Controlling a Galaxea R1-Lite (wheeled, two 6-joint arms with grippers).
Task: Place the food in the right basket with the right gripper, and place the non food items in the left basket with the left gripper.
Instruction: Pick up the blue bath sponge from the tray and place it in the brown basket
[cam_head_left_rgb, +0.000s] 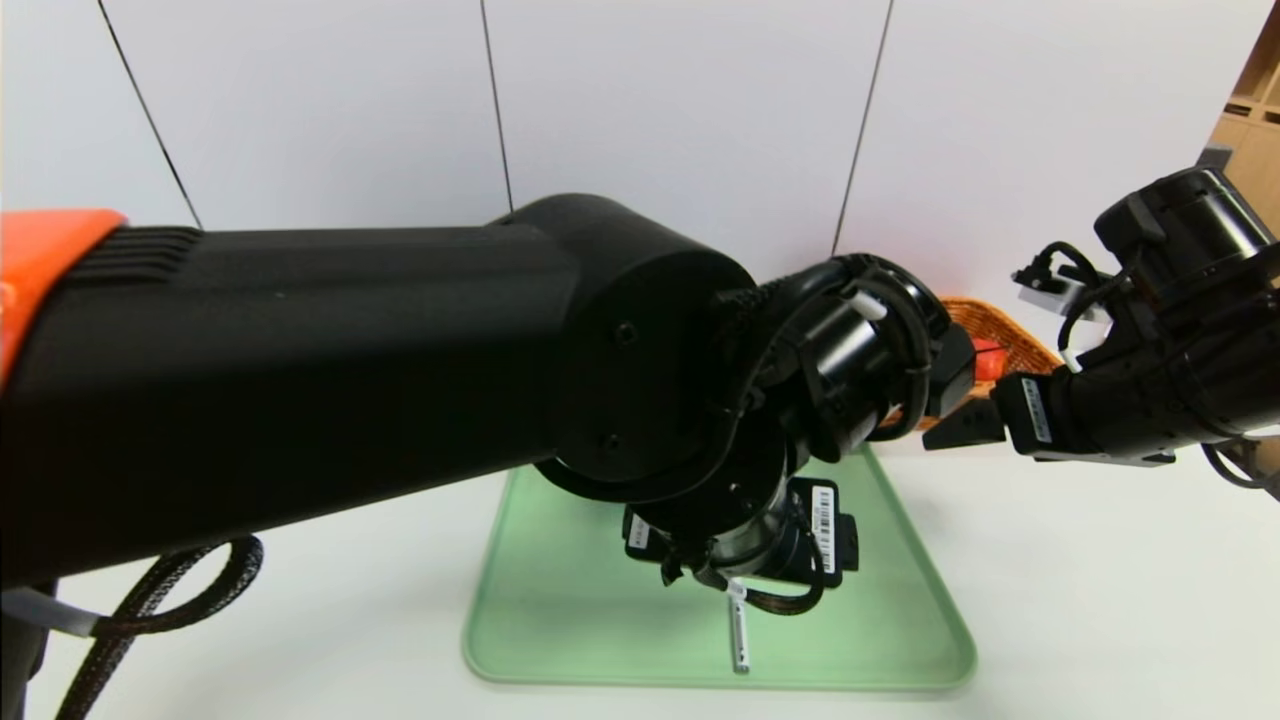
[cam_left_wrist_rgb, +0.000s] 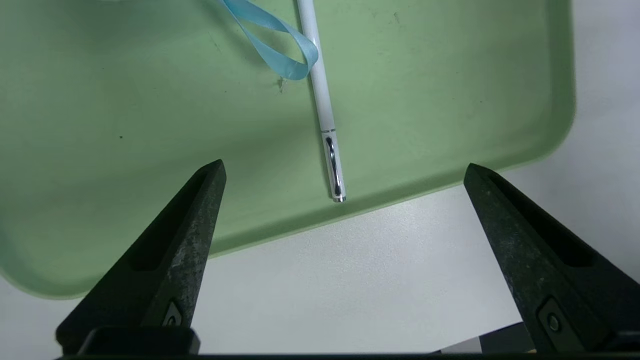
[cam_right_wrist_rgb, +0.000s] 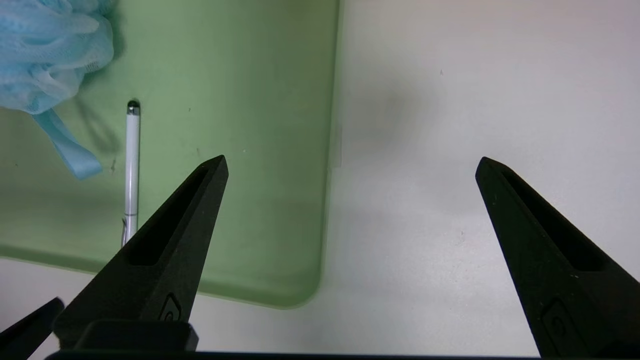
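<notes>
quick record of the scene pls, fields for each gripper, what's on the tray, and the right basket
left gripper: open, nothing held, above the near part of the tray
right gripper: open, nothing held, above the tray's right edge and the white table
tray: green
pen: white and silver, lying on the tray
bath sponge: light blue, with loop, on the tray
orange wicker basket: beyond the tray, partly hidden by the left arm
in that basket: something red
</notes>
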